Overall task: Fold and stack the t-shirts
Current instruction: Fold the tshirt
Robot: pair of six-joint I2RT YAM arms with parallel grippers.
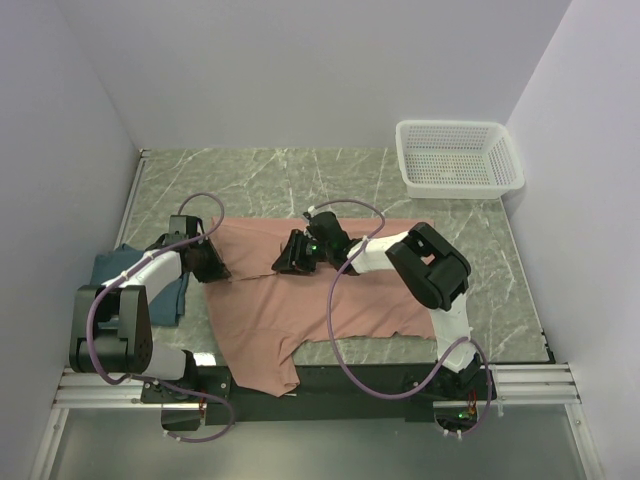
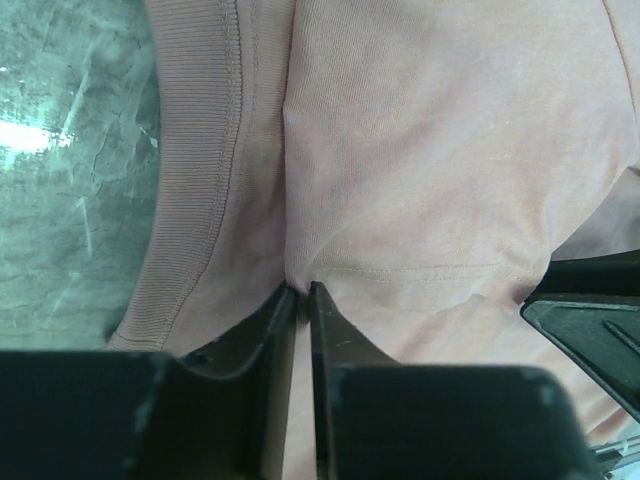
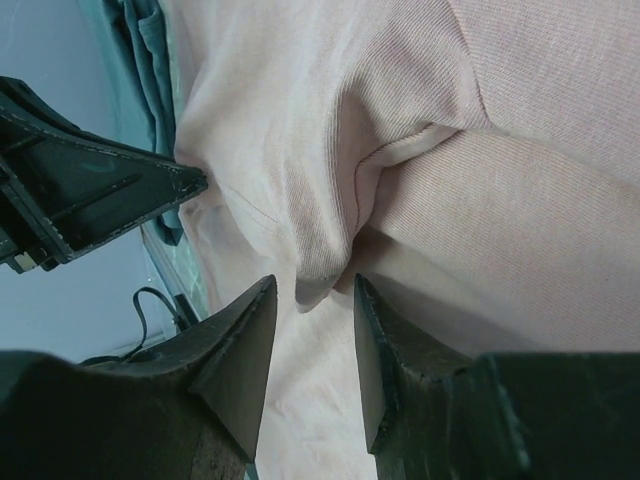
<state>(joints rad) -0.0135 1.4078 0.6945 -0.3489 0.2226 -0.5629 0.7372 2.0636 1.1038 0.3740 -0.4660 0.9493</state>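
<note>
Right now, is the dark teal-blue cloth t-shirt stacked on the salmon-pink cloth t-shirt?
No, the dark teal-blue t-shirt lies off to the left of the salmon-pink t-shirt.

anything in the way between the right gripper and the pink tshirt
Nothing visible. The right gripper is open, its fingers astride a raised fold of the salmon-pink cloth t-shirt, with only fabric between them. The left gripper pinches the shirt too.

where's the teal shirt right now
In the top view, the teal shirt lies at the left side of the table, partly under the left arm, just left of the salmon shirt.
</note>
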